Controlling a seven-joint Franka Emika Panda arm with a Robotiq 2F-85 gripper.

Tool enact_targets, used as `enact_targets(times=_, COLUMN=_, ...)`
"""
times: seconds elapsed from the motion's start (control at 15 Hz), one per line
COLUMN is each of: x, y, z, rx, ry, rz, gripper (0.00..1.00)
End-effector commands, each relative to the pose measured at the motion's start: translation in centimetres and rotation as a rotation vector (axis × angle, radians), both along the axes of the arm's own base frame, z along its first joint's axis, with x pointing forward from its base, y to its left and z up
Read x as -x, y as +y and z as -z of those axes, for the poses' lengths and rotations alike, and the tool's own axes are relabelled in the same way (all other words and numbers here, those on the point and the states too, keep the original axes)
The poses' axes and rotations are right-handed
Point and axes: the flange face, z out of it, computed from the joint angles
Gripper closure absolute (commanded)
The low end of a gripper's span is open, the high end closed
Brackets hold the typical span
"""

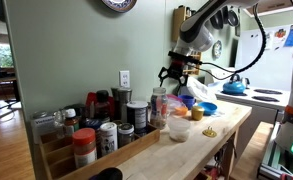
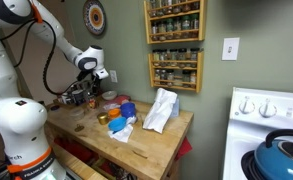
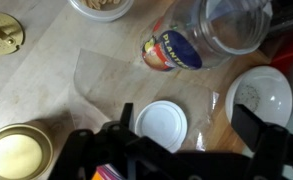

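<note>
Gripper (image 3: 184,118): jaws spread wide and holding nothing. It hangs well above the wooden counter (image 3: 46,85). In both exterior views it is above the cluttered end of the counter (image 1: 174,72) (image 2: 86,95).

Item nearest: the white round plastic lid (image 3: 161,122). It lies flat well below my fingers and rests on a clear plastic sheet (image 3: 91,75). Neither finger touches it.

Surroundings: a clear plastic jar with a blue and orange label (image 3: 176,48) stands upright just beyond the lid, its mouth open. A white bowl (image 3: 258,95) sits to one side and a round tin with pale yellow contents (image 3: 16,155) to the other.

Handling assessment: I judge the lid to be light, stiff and thin, with a smooth top that gives no purchase. It is likely to skate on the slick sheet if nudged. The best hold is across the rim at opposite edges, with the fingers brought right down to the surface. A light squeeze should be enough.
</note>
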Motion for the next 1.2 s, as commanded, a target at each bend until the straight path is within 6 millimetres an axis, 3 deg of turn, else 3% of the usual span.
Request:
enact_targets(times=0.0, x=-0.6, y=1.1, z=1.6, rx=-0.017, ry=0.12, rz=0.06, gripper=0.0)
enact_targets(times=0.47, x=-0.8, y=3.1, z=2.6, rx=-0.117, ry=0.291, rz=0.06, gripper=0.0)
enact_targets(times=1.13, x=-1.8, y=4.5, z=4.2, rx=-0.255, ry=0.347, rz=0.105, gripper=0.0)
